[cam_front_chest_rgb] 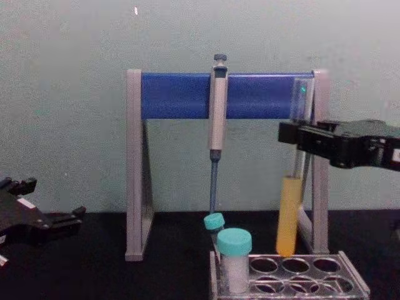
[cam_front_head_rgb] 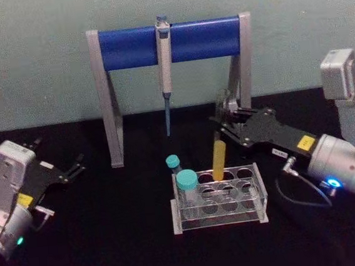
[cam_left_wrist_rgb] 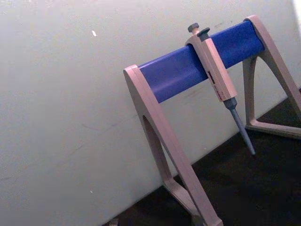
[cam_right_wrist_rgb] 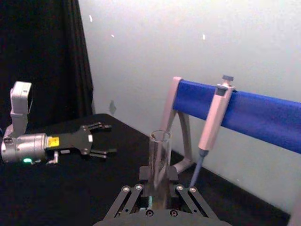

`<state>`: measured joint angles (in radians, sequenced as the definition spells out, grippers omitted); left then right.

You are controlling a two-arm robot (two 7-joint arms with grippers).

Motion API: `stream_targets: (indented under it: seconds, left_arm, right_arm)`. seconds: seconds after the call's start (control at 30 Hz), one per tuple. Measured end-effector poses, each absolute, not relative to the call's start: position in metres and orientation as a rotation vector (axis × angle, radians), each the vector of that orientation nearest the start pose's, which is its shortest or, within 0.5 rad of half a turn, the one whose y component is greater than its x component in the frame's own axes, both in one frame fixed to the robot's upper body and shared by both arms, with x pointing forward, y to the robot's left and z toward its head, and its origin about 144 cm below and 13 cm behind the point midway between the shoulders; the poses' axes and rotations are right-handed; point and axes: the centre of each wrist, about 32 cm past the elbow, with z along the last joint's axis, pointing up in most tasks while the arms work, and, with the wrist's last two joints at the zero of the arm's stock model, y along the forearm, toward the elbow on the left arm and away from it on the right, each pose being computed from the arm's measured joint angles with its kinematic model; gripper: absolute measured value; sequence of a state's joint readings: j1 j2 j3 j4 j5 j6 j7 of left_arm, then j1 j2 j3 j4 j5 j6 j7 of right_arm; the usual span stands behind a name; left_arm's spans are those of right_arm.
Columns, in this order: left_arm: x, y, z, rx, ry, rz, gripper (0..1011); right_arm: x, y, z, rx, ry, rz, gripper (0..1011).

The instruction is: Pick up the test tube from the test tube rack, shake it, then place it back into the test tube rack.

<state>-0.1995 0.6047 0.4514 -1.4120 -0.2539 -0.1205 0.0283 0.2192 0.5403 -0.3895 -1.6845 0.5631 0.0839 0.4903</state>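
Observation:
My right gripper (cam_front_head_rgb: pixel 225 121) is shut on the upper part of the test tube (cam_front_head_rgb: pixel 219 157), a clear glass tube with yellow liquid in its lower part. In the chest view the test tube (cam_front_chest_rgb: pixel 289 215) hangs nearly upright. Its round bottom is at the top plate of the test tube rack (cam_front_chest_rgb: pixel 355 284), over a back hole; I cannot tell whether it is inside. The clear acrylic test tube rack (cam_front_head_rgb: pixel 221 224) stands at the table's middle front. The right wrist view shows the test tube's open mouth (cam_right_wrist_rgb: pixel 159 153) rising between my right gripper's fingers (cam_right_wrist_rgb: pixel 157 190). My left gripper (cam_front_head_rgb: pixel 73 168) rests open at the left.
A grey-and-blue pipette stand (cam_front_head_rgb: pixel 125 47) stands behind the rack with a grey pipette (cam_front_head_rgb: pixel 165 65) hanging from its bar. Two teal-capped vials (cam_front_head_rgb: pixel 187 183) occupy the rack's left holes. The wall is close behind. Black table lies free to the left and front.

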Motion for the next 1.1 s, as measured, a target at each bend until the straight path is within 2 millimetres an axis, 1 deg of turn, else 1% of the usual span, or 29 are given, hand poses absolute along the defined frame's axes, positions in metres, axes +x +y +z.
stream_targets:
  seconds: [0.23, 0.5, 0.83, 1.1]
  left_arm:
    - [0.489, 0.31, 1.14, 0.304, -0.285, 1.248, 1001]
    - [0.489, 0.31, 1.14, 0.304, -0.285, 1.248, 1001]
    - [0.489, 0.31, 1.14, 0.305, -0.285, 1.248, 1001]
    - [0.489, 0.31, 1.14, 0.304, -0.285, 1.248, 1001]
  right_arm:
    - [0.502, -0.247, 1.226, 0.02, -0.04, -0.694, 235]
    - [0.513, -0.249, 1.228, 0.019, -0.047, -0.747, 234]
    - [0.515, -0.254, 1.227, 0.016, -0.044, -0.779, 235]
    - [0.514, -0.254, 1.228, 0.017, -0.044, -0.781, 235]
